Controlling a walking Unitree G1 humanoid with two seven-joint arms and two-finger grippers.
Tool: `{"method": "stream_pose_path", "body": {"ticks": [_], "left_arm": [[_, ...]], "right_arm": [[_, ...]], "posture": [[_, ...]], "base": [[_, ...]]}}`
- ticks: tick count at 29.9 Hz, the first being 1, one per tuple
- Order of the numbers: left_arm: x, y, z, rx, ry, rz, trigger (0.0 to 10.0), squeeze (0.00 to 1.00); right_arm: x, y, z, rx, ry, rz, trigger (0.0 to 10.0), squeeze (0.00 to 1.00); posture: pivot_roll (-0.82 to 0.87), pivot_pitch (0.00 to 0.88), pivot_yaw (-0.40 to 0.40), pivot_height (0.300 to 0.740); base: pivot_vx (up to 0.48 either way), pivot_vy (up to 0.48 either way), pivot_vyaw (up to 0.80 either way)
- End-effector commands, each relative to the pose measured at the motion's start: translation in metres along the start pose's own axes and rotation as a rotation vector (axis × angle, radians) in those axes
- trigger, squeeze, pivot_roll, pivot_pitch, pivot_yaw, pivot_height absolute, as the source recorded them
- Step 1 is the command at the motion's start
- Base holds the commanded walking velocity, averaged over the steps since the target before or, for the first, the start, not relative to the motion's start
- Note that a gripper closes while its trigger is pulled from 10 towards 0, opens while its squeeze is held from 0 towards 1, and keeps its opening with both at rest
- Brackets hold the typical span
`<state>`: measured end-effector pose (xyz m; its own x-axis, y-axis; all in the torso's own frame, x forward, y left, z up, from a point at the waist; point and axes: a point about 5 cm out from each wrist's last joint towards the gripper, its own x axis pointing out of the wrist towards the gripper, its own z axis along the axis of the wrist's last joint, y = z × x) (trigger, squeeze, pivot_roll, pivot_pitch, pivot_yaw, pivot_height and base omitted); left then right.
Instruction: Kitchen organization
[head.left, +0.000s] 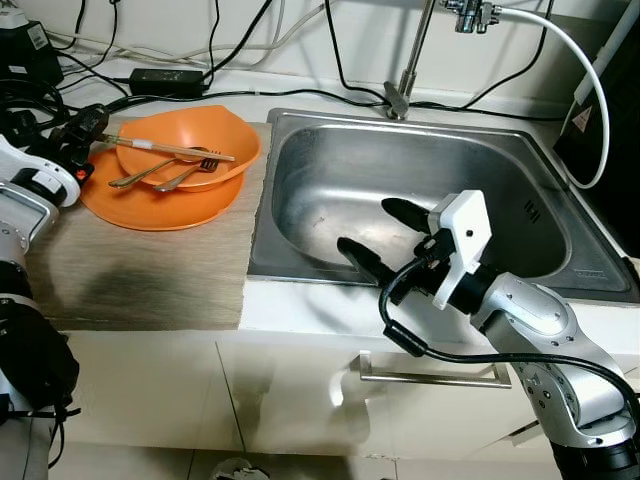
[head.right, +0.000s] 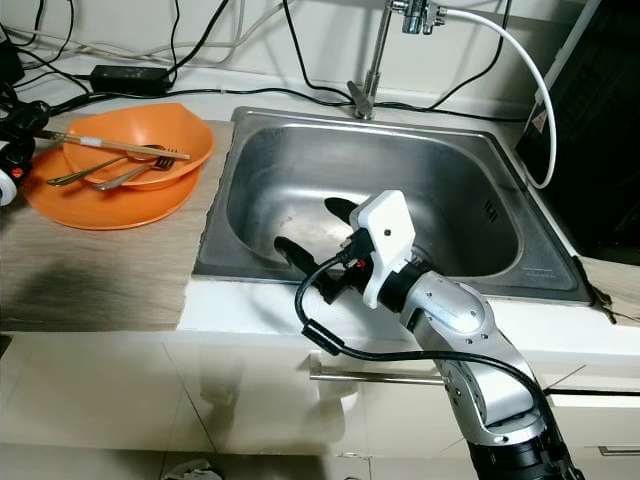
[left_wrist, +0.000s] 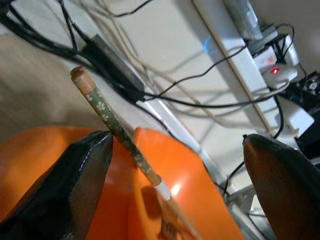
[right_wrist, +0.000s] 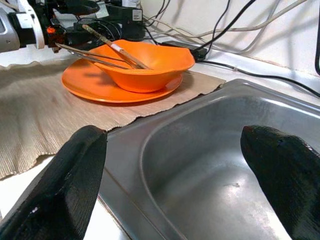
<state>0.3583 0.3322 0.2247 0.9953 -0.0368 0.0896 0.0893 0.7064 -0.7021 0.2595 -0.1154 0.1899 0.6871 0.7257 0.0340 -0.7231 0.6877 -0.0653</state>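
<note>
An orange bowl (head.left: 205, 132) sits on an orange plate (head.left: 150, 208) on a woven mat (head.left: 140, 270) left of the steel sink (head.left: 340, 190). Across the bowl lie a flower-patterned chopstick (head.left: 165, 149), a fork (head.left: 185, 176) and a spoon (head.left: 138, 177). My left gripper (left_wrist: 176, 140) is open at the bowl's left rim, the chopstick's (left_wrist: 115, 125) handle end rising between its fingers, close to one finger (left_wrist: 75, 185). My right gripper (head.left: 378, 233) is open and hangs over the sink's front part, pointing toward the bowl (right_wrist: 150, 65), nothing between its fingers.
A faucet (head.left: 410, 60) stands behind the sink, with a white hose (head.left: 590, 100) curving to the right. Black cables and a power adapter (head.left: 160, 77) lie along the counter's back. A drawer handle (head.left: 430, 375) is below the front edge.
</note>
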Motion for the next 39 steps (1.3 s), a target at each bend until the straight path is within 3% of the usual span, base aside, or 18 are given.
{"method": "stream_pose_path", "body": {"ticks": [1, 14, 21, 30, 31, 33, 34, 35, 36, 39], "left_arm": [[0.005, -0.003, -0.002, 0.026, 0.01, 0.024, 10.0, 0.0], [0.012, -0.001, -0.015, 0.042, 0.025, 0.109, 10.0, 0.0], [0.016, -0.007, -0.008, 0.001, -0.041, 0.088, 10.0, 0.0], [0.019, -0.01, -0.01, -0.001, -0.051, 0.096, 10.0, 0.0], [0.019, -0.01, -0.01, 0.0, -0.051, 0.094, 4.8, 0.0], [0.02, -0.011, -0.011, 0.003, -0.051, 0.093, 3.2, 0.0], [0.02, -0.011, -0.011, -0.003, -0.052, 0.092, 1.7, 0.0], [0.02, -0.011, -0.011, -0.003, -0.052, 0.092, 1.7, 0.0], [0.02, -0.011, -0.012, -0.004, -0.051, 0.094, 0.0, 0.0], [0.02, -0.01, -0.013, -0.004, -0.049, 0.098, 0.0, 0.0]], "right_arm": [[-0.004, -0.003, 0.006, -0.024, -0.017, -0.024, 10.0, 0.0], [-0.004, -0.002, 0.007, -0.023, -0.015, -0.03, 10.0, 0.0], [-0.006, -0.003, 0.007, -0.023, -0.014, -0.038, 10.0, 0.0], [-0.005, -0.003, 0.009, -0.028, -0.014, -0.037, 10.0, 0.0], [-0.006, -0.003, 0.009, -0.028, -0.015, -0.038, 10.0, 0.0], [-0.006, -0.003, 0.009, -0.028, -0.017, -0.037, 10.0, 0.0], [-0.007, -0.002, 0.009, -0.029, -0.023, -0.032, 10.0, 0.0], [-0.007, -0.002, 0.009, -0.029, -0.023, -0.032, 10.0, 0.0], [-0.008, 0.0, 0.01, -0.027, -0.041, -0.018, 10.0, 0.0], [-0.009, 0.004, 0.012, -0.014, -0.07, 0.006, 10.0, 0.0]], "posture": [[-0.01, 0.0, -0.012, 0.74], [-0.02, 0.0, -0.006, 0.74], [-0.02, 0.0, -0.009, 0.74], [-0.03, 0.0, -0.006, 0.74], [-0.03, 0.0, -0.002, 0.74], [-0.03, 0.0, 0.0, 0.74], [-0.03, 0.0, 0.001, 0.74], [-0.03, 0.0, 0.001, 0.74], [-0.03, 0.0, 0.003, 0.74], [-0.03, 0.0, 0.005, 0.74]], "base": [[0.0, 0.0, 0.0], [0.0, 0.0, 0.0], [0.0, 0.0, 0.0], [0.0, 0.0, 0.0], [0.0, 0.0, 0.0], [0.0, 0.0, 0.0], [0.0, 0.0, 0.0], [0.0, 0.0, 0.0], [0.0, 0.0, 0.0], [0.0, 0.0, 0.0]]}}
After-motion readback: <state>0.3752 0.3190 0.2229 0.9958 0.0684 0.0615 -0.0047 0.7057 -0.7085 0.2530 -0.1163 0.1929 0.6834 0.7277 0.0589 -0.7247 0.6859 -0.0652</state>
